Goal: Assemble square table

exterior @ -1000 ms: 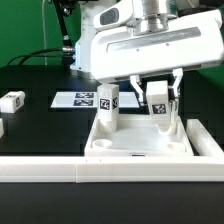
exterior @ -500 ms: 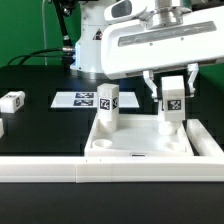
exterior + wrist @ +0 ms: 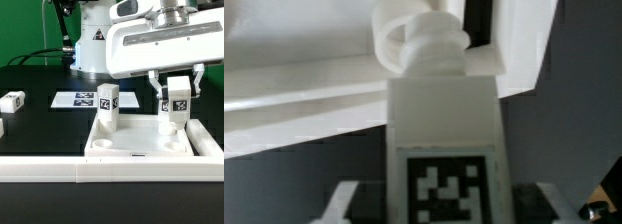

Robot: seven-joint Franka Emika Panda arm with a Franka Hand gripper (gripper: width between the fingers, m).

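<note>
We record the square table slab [image 3: 140, 146] flat on the black worktop [image 3: 40, 125], directly beneath the gripper [image 3: 178, 100]. The gripper is clamped on an upright tagged leg [image 3: 177, 112], whose foot is at the slab's corner; we cannot tell whether it is seated. A second leg [image 3: 108, 103] stands in the slab beside the gripper.

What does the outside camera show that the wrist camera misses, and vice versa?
Only the exterior view shows a second leg standing upright at the square table's far corner, a loose leg on the exterior view's left, the marker board and the border rail. Only the wrist view shows the held leg's rounded tip close up. Both show the held leg, gripped by the fingers, over the table.
</note>
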